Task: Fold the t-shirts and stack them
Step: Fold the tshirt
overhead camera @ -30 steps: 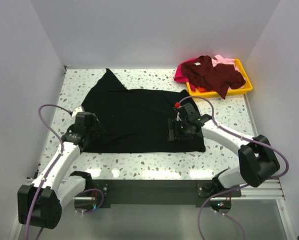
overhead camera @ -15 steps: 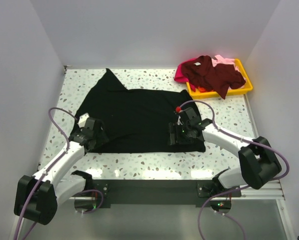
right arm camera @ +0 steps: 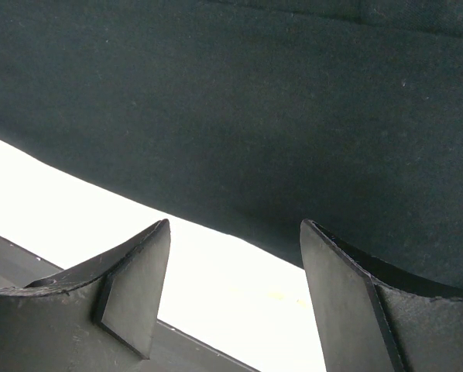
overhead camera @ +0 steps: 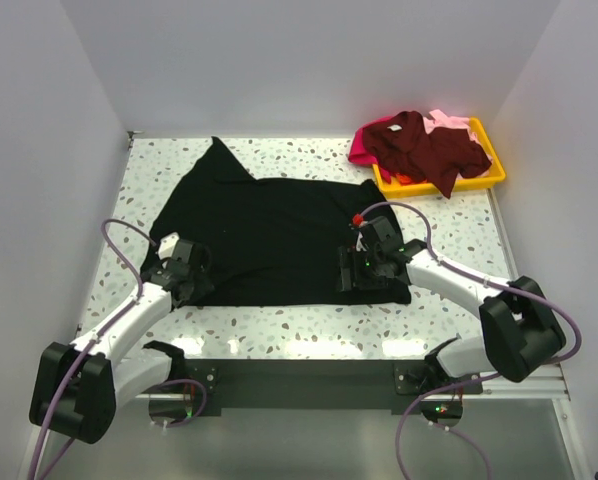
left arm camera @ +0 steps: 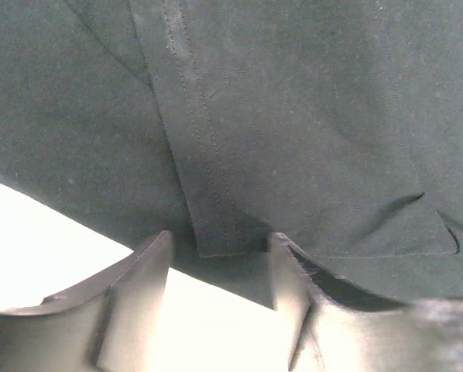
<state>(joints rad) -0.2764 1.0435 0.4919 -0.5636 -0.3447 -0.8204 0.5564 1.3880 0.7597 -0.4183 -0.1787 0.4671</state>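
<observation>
While the black t-shirt [overhead camera: 279, 235] lay spread flat mid-frame in the top view, the first fold seemed about to start, with both grippers at its lower edge. The left gripper [left arm camera: 218, 246] stood with jaws apart astride a stitched hem strip, not yet pinching it. The right gripper [right arm camera: 235, 232] hung open over the hem, holding nothing. Next, both would need to pinch cloth and lift together. The other shirts [overhead camera: 424, 145] sat in the yellow tray [overhead camera: 491, 170] at upper right.

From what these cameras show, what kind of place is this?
Probably a robot test cell: bare white walls around a speckled table, a black t-shirt spread flat, more shirts in a yellow tray.
</observation>
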